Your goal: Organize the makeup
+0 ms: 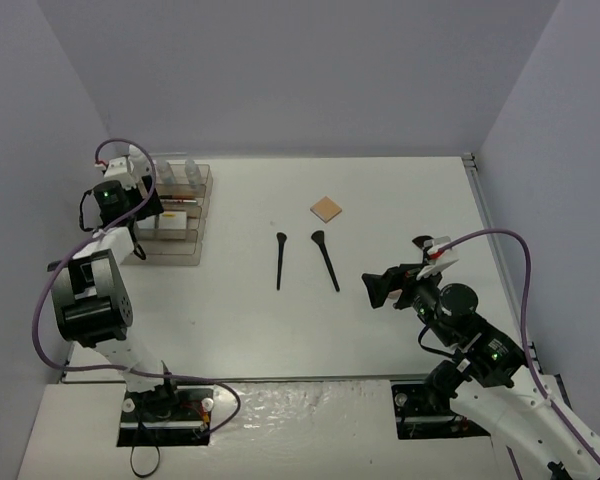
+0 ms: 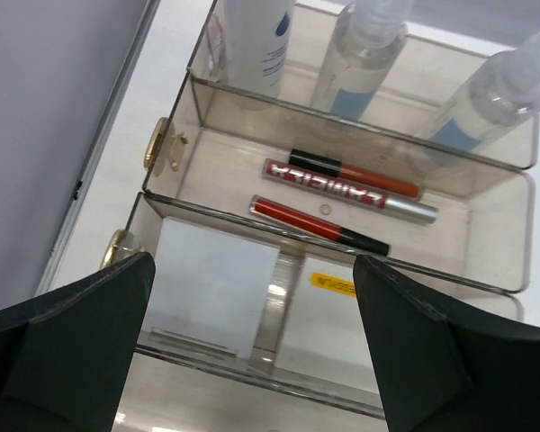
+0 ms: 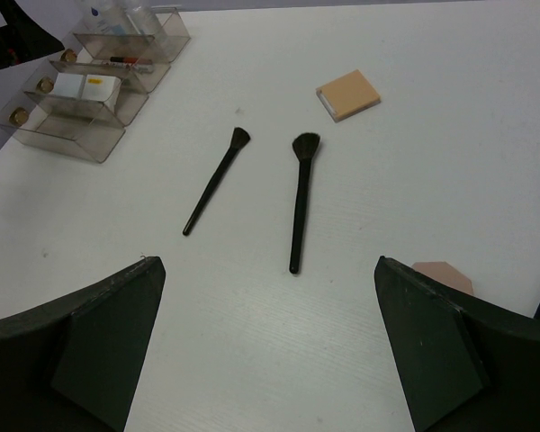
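Note:
The smoky clear organizer (image 2: 495,225) holds makeup on its tiers. Clear and white bottles (image 2: 360,54) stand in the top tier. Three red lip tubes (image 2: 342,189) lie in the middle tier, and white square pads (image 2: 211,288) lie in the lower one. My left gripper (image 2: 252,360) hangs open just above the pads, holding nothing. Two black brushes (image 1: 280,260) (image 1: 325,258) and a tan square compact (image 1: 326,208) lie mid-table. My right gripper (image 1: 378,288) is open and empty, right of the brushes (image 3: 299,198). A pink compact (image 3: 443,274) peeks from behind its right finger.
The organizer (image 1: 175,215) sits at the table's left side near the wall. A small dark object (image 1: 420,243) lies just beyond my right wrist, partly hidden. The table's right edge (image 1: 475,200) runs along the side wall.

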